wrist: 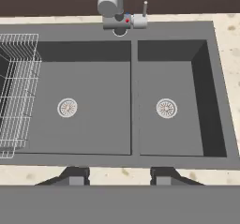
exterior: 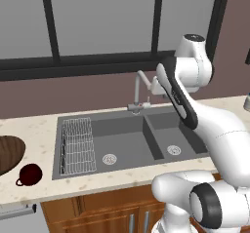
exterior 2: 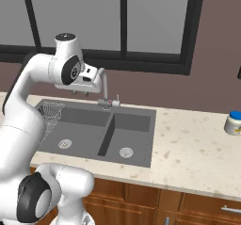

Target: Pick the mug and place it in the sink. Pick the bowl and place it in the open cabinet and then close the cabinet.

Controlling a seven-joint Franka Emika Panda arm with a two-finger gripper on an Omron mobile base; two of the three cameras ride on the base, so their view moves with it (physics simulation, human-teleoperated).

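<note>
Bowl (exterior: 9, 154) cut off by left edge.

The arm's tool (exterior 2: 79, 92) hangs above the sink (exterior 2: 101, 130), beside the faucet (exterior 2: 107, 97).

sink (exterior: 124, 144): matt dark grey, smooth | drains (wrist: 68, 108): bright steel | rack (exterior: 78, 146): thin pale wire | faucet (wrist: 111, 3): brushed silver metal | counter (exterior 2: 193, 148): speckled cream stone, smooth | bowl (exterior: 9, 154): dark brown wood, visible grain | mug (exterior: 30, 174): maroon, slight sheen | base cabinets (exterior: 97, 212): medium-brown wood, satin
</note>
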